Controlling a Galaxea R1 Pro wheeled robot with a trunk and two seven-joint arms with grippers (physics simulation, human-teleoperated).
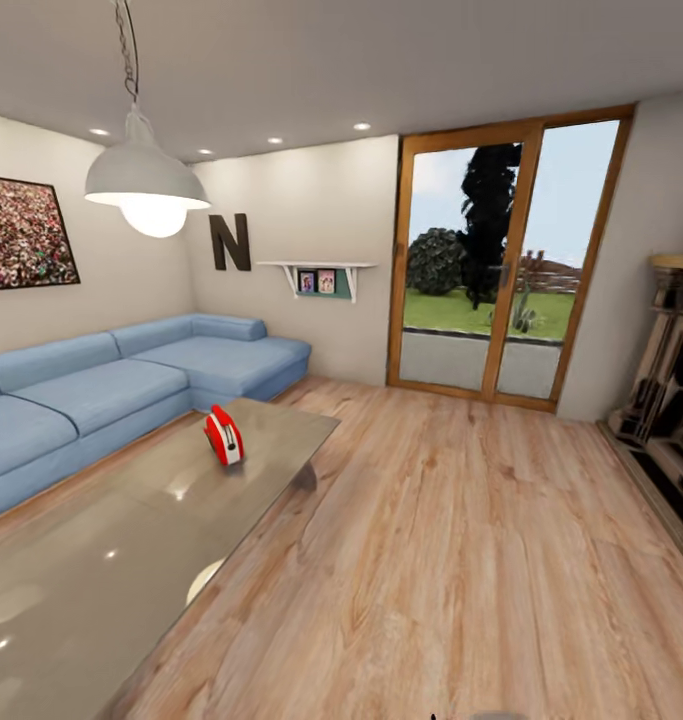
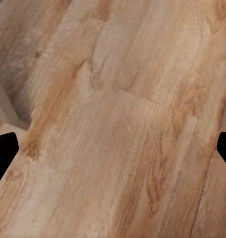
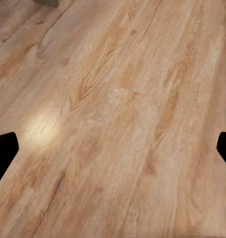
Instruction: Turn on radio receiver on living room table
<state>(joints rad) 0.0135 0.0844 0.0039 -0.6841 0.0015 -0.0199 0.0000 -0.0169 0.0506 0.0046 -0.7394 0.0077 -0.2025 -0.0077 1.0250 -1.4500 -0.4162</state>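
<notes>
One radio [image 1: 223, 436] upright on the far part of the table [image 1: 101, 560], left in the head view, sofa [image 1: 101, 385] behind it, glass door [image 1: 501, 260] far right. Left gripper [image 2: 113, 151] and right gripper [image 3: 113, 151] both spread wide, empty, over plank floor [image 1: 461, 560]

Blue sofa [image 1: 131, 375], plank floor [image 1: 461, 560], glass door [image 1: 501, 260]

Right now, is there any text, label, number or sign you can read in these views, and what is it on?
"N": a big dark letter mounted on the beige wall above the sofa.
Radio receiver: no markings legible, too small.
Two small pictures on the wall shelf: too small to read.
</notes>
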